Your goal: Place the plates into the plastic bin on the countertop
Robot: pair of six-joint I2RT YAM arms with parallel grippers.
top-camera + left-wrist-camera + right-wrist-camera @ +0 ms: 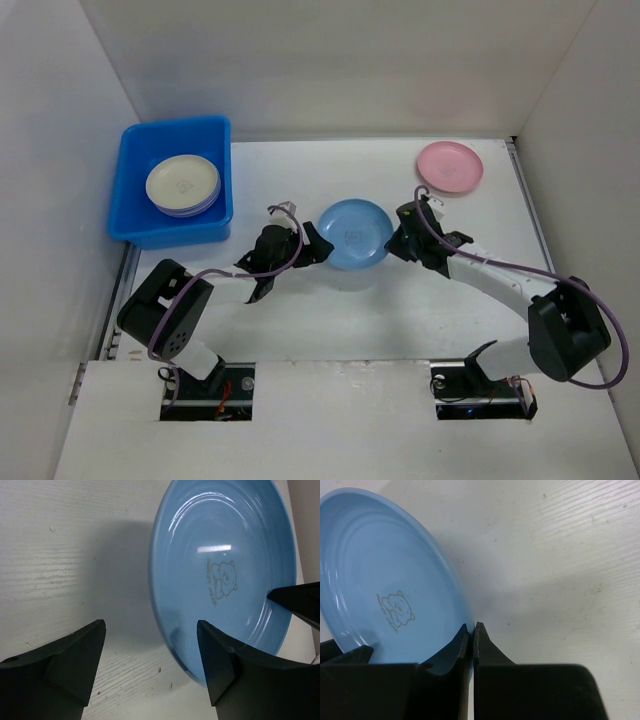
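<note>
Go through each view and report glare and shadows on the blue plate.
Top external: even light, no strong glare on the blue plate, a faint shadow beneath it on the countertop. Left wrist: a small white rectangular highlight above the bear print; broad dark shadow left of the plate. Right wrist: no hot spot, soft shadow right of the rim, right gripper fingers featureless black.

Left arm [225, 283] bent inward, jaws spread wide, right arm [500, 280] bent inward, jaws pinched nearly together.

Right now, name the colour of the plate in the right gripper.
Light blue plate, bear print at centre; clearest from the right wrist.
</note>
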